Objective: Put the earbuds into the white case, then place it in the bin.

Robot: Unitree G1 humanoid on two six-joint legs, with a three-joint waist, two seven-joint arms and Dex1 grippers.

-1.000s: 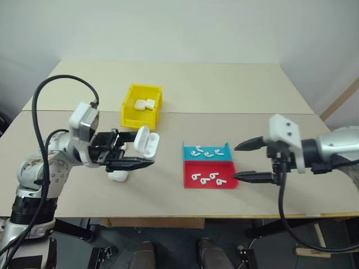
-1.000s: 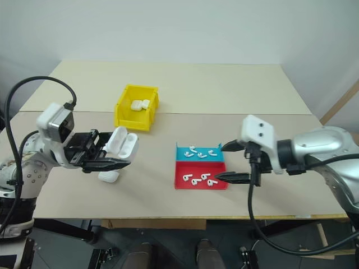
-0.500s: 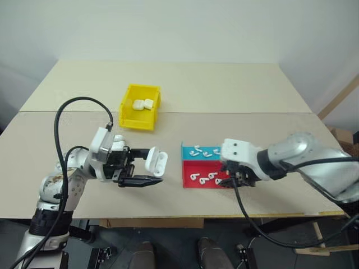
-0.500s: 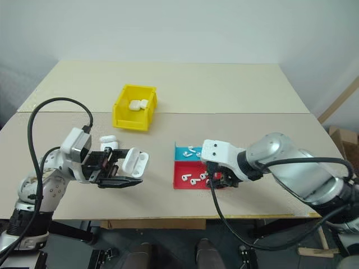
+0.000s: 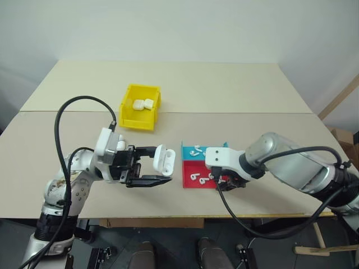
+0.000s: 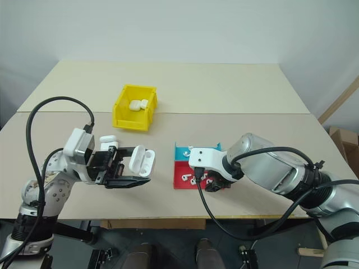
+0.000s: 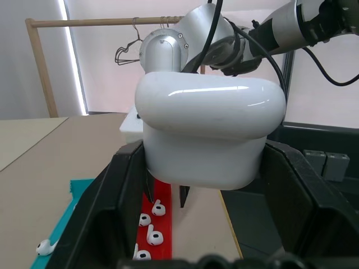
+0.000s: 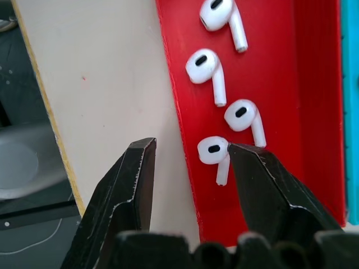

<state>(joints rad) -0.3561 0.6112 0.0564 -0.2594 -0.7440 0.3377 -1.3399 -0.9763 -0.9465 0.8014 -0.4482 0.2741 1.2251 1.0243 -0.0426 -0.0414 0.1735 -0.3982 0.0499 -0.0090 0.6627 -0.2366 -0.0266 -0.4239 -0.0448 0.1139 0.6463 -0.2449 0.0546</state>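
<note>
My left gripper (image 5: 150, 171) is shut on the white case (image 5: 163, 159), held above the table with its lid open, just left of the trays. The case (image 7: 210, 129) sits between the two black fingers (image 7: 120, 190). Several earbuds (image 5: 199, 178) lie in the red tray (image 5: 188, 185), and a few more earbuds (image 5: 196, 150) in the blue tray (image 5: 188, 147). Pointing down over the red tray's front part, my right gripper (image 8: 192, 147) is open. One earbud (image 8: 213, 151) lies between its fingers, close to one fingertip (image 8: 241, 154). The yellow bin (image 5: 137, 122) stands at the back left.
Two closed white cases (image 5: 142, 103) lie inside the bin. Another white case (image 6: 108, 139) rests on the table behind my left hand. The table's front edge (image 8: 47, 106) runs close beside the red tray. A black cable loops over my left arm.
My right arm swung in from the right and down over the red tray, its fingers narrowing from wide open. The left gripper with the case drifted a little toward the trays.
</note>
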